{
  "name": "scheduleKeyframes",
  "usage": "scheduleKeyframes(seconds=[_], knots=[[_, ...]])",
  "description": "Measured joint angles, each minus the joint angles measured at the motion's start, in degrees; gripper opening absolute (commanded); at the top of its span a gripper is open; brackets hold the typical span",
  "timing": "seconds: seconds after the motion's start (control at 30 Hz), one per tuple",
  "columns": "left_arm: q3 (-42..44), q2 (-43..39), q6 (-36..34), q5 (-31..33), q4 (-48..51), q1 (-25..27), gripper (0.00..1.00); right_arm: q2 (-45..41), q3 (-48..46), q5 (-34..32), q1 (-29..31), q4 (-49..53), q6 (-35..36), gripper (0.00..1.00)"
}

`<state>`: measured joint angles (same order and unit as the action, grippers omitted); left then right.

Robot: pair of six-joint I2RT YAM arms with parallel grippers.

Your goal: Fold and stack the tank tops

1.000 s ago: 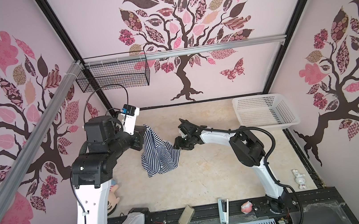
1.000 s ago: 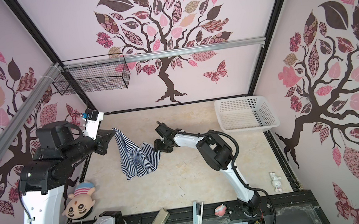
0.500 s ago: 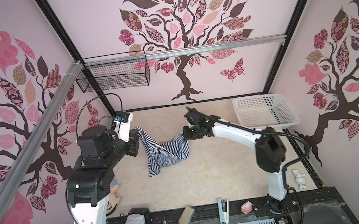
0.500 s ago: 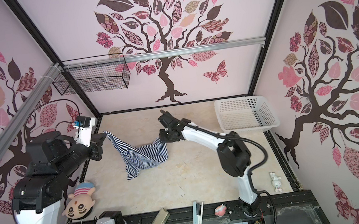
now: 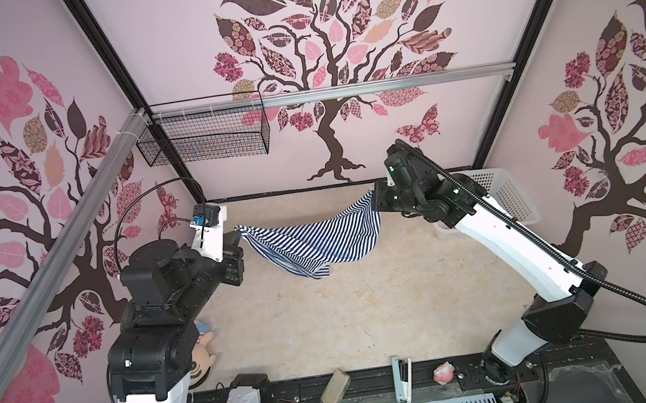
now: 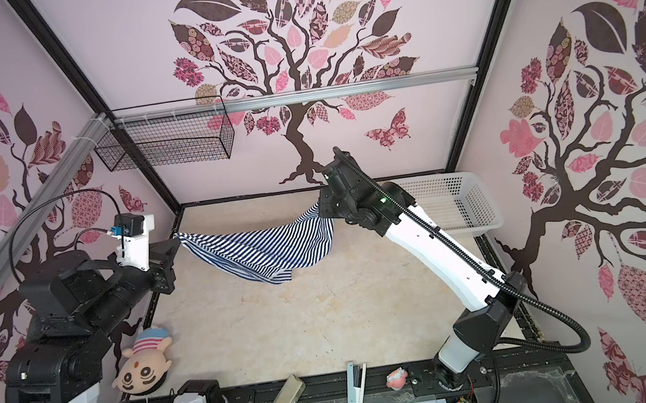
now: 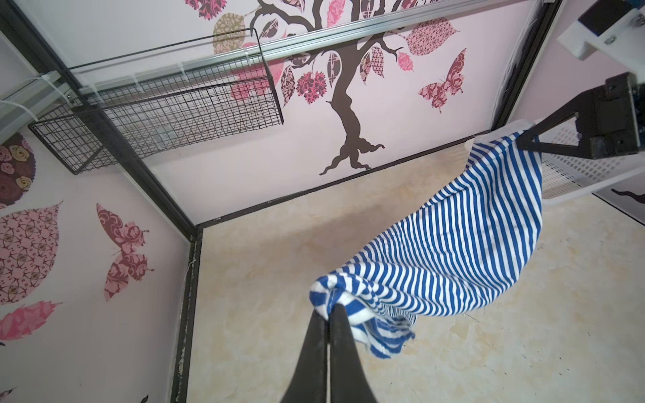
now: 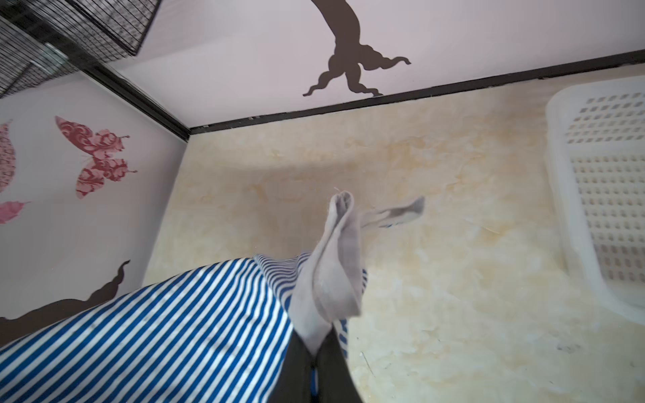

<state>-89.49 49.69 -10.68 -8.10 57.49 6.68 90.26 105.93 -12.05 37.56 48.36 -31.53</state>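
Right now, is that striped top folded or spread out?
Spread out, not folded: the striped top hangs stretched between the left pincer and the right pincer, each shut on one end, sagging in the middle.

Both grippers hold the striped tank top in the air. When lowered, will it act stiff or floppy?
Likely very floppy: the tank top sags in a curve between the left gripper and right gripper, a loose corner drooping. Probably light, since small pinches of fabric carry it. It may bunch on the table, as cloth gathers at each grip.

walls (image 5: 176, 40): pink, tree decals | floor (image 5: 327, 319): beige, mottled | wire basket (image 5: 205, 141): on rail (image 5: 382, 85) | white basket (image 5: 515, 197): far right corner
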Motion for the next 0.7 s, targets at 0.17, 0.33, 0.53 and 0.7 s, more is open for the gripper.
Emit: scheduleKeyframes(seconds=[0.17,0.33,0.53,0.7], knots=[[0.1,-0.4,0.0,0.8,-0.9,0.0,0.0,0.2,0.0,-0.7,-1.7,1.7,0.9,0.0],[1.4,-1.2,-0.1,2.3,-1.7,0.0,0.0,1.8,0.0,-0.7,-2.1,1.8,1.6,0.0],[3.6,-1.2,-0.9,4.4,-2.4,0.0,0.0,5.3,1.0,0.1,-3.0,1.7,2.2,0.0],[4.9,-0.5,-1.4,5.4,-3.4,0.0,0.0,9.7,5.3,1.2,-4.4,1.8,2.8,0.0]])
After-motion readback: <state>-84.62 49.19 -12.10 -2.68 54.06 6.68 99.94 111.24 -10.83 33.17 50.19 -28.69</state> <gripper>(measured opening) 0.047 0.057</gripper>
